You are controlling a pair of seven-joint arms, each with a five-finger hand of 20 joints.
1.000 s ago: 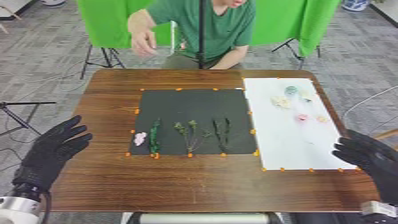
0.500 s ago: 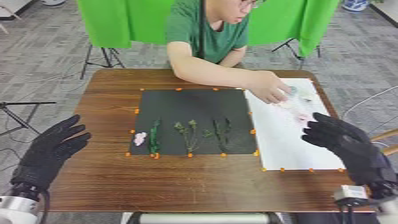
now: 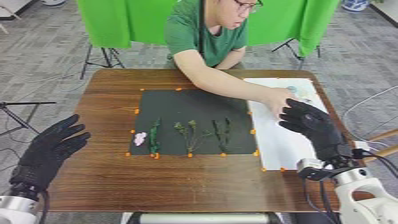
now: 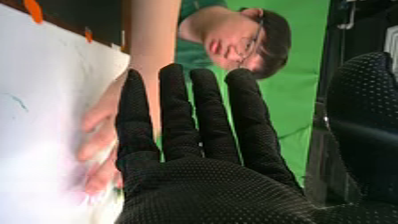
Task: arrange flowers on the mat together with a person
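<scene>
I'm standing in what looks like a robotics lab: green cloth (image 3: pixel 115 25) hangs at twelve o'clock, a black stand (image 3: pixel 22 103) at nine, a white robot arm (image 3: pixel 357 184) at five, grey carpet (image 3: pixel 44 75) underfoot.

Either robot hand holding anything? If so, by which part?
Nothing held: the left hand and the right hand are both open and empty.

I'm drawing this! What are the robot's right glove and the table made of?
The glove on the right hand looks like matte black fabric; its tiny dots might be rubber. The table looks like smooth brown wood, going by its streaky grain, though a wood-look covering is possible.
</scene>
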